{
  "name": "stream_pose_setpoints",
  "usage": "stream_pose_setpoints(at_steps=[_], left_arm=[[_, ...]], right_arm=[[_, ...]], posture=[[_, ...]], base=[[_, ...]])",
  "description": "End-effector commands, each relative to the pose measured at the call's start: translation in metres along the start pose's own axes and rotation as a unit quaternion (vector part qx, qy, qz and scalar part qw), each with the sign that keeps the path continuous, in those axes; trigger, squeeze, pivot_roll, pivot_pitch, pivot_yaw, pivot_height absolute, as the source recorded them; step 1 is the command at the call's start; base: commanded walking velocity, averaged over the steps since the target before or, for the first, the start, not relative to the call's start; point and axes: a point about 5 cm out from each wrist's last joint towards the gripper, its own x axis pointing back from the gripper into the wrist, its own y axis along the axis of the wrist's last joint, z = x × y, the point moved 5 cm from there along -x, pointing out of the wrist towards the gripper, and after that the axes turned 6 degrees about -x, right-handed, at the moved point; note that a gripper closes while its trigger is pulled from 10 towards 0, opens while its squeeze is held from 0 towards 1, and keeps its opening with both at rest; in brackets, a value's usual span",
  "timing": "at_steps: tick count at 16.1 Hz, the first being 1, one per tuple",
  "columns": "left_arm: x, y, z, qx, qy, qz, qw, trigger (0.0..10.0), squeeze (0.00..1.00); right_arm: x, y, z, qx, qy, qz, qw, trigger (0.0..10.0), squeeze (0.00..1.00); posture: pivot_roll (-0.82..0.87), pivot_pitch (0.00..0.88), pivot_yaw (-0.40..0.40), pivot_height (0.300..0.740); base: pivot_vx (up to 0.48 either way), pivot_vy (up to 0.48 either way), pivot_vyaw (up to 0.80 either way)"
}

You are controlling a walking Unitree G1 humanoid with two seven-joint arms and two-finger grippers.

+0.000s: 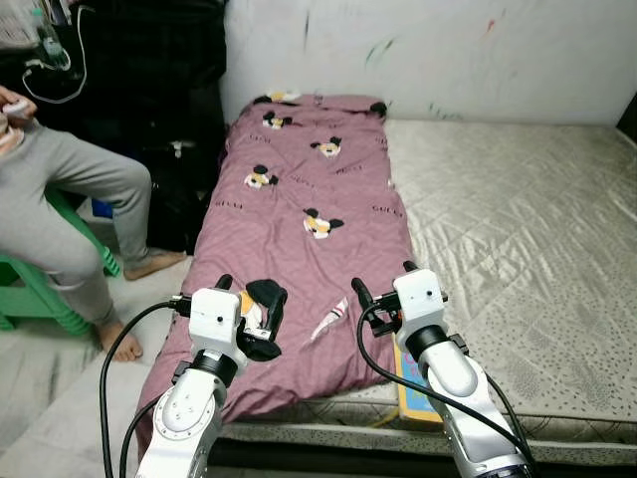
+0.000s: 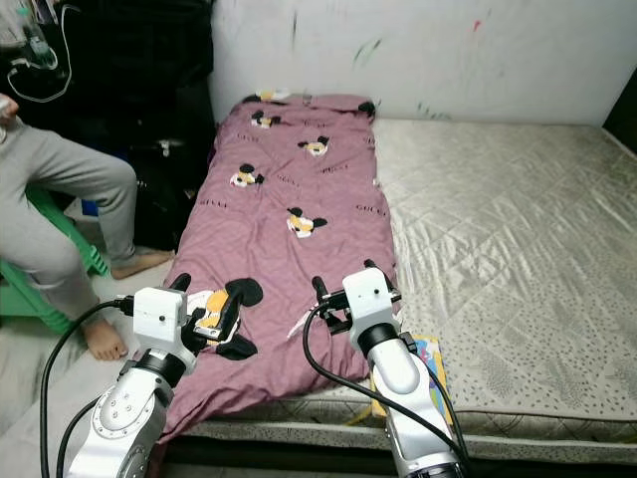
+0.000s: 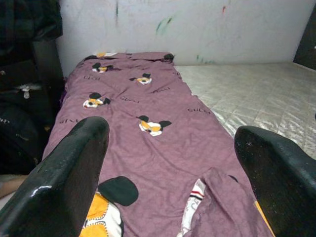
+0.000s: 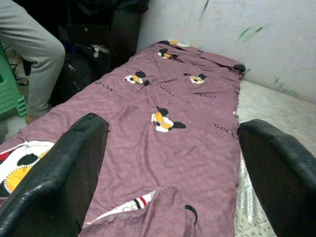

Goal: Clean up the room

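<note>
A mauve blanket (image 1: 309, 229) printed with cartoon mouse heads and small lettering lies lengthwise along the left strip of the mattress (image 1: 518, 239), running from the wall at 12 o'clock to the near edge, where a crease partly hides a striped print. The left tool (image 1: 254, 311) and right tool (image 1: 383, 284) hover over that near end, each with fingers spread apart and empty. A person in grey trousers (image 1: 70, 199) sits at 9 o'clock on a green chair (image 1: 40, 294).
</note>
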Motion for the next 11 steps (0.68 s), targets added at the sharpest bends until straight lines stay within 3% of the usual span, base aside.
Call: stream_pose_setpoints(at_steps=[1,11], left_arm=[[-0.0012,0.0036,0.0004,-0.008,0.0,-0.005,1.0,10.0,0.0],[-0.0023,0.0042,-0.0008,-0.006,-0.001,-0.007,1.0,10.0,0.0]], right_arm=[[-0.001,0.0035,-0.0026,-0.001,-0.006,-0.006,1.0,10.0,0.0],[-0.0029,0.0049,-0.0017,0.007,-0.001,-0.008,1.0,10.0,0.0]], posture=[[-0.03,0.009,-0.002,0.74],[-0.03,0.001,-0.004,0.74]], base=[[0.0,-0.296,0.0],[0.0,-0.336,0.0]])
